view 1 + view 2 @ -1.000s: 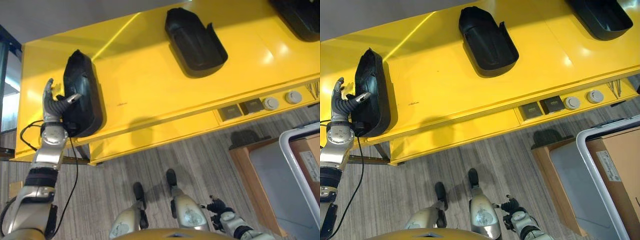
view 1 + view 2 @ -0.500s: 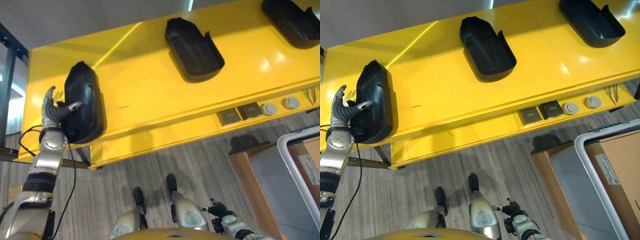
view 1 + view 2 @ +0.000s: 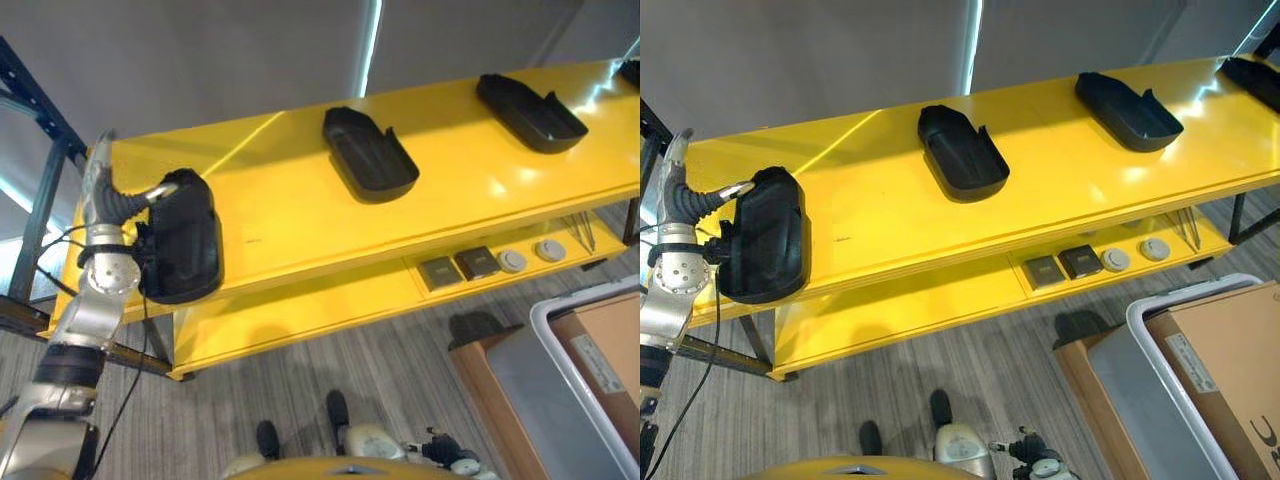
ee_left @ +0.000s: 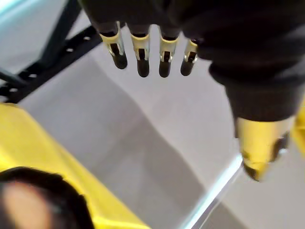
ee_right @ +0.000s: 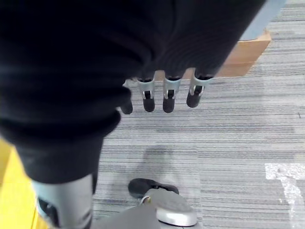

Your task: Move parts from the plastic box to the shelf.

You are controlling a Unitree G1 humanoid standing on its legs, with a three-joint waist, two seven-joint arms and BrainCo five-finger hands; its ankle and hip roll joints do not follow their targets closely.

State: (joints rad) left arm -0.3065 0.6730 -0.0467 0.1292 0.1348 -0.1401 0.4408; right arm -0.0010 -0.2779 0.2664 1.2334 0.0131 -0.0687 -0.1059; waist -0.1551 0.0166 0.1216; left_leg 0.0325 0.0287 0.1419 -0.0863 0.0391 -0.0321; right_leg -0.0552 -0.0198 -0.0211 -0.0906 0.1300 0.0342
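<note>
I have the left hand [image 3: 112, 205] up at the far left end of the yellow shelf [image 3: 300, 210], fingers straight and thumb stretched above the top edge of the black moulded part [image 3: 182, 247] that lies there; nothing is curled round it, so I read the hand as open and only hovering above the part. The right hand [image 5: 162, 93] hangs low over the floor with its fingers straight and nothing in it. Three more black parts sit further along the shelf, one near the middle [image 3: 368, 154] and two toward the right [image 3: 530, 99], well apart from each other. My worry is the left part: it lies right at the front corner, its near end seeming to overhang the shelf edge, and if I pull the hand away carelessly the thumb could catch it and drag it off onto the floor. The shelf top is glossy painted metal, so I judge a hard plastic shell will slide on it easily. Below is a lower yellow tier carrying small grey blocks [image 3: 458, 266] and round discs [image 3: 531, 255]. The floor [image 3: 330, 350] is grey striped carpet; a grey plastic box [image 3: 560, 380] stands at the lower right beside a cardboard carton [image 3: 1230, 370], and a pale wall [image 3: 220, 60] runs behind the shelf.
</note>
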